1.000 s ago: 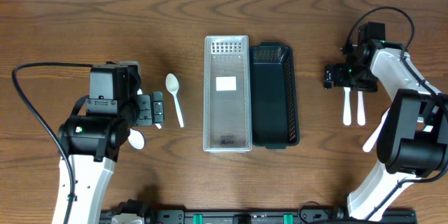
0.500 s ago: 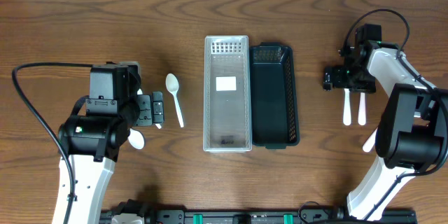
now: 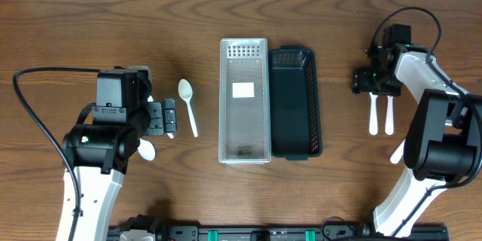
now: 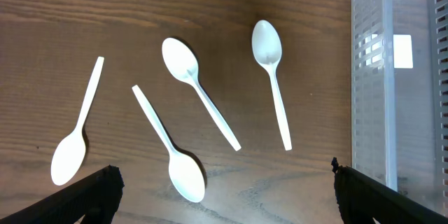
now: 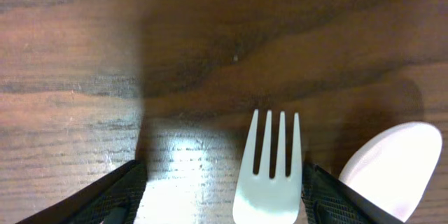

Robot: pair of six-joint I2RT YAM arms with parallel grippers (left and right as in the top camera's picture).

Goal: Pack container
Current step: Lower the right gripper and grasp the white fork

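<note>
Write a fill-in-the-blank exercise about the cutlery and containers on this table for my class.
The left wrist view shows ____ white spoons on the table. The black basket stands on the ____ side of the clear tray. The open right hand straddles a white ____.
Missing words: four; right; fork.

In my right wrist view the fork (image 5: 271, 175) loses its handle at the lower edge, and the spoon (image 5: 388, 161) beside it shows only part of its bowl. From overhead, my right arm (image 3: 437, 143) covers part of one white utensil (image 3: 398, 153); its kind I cannot tell.
</note>
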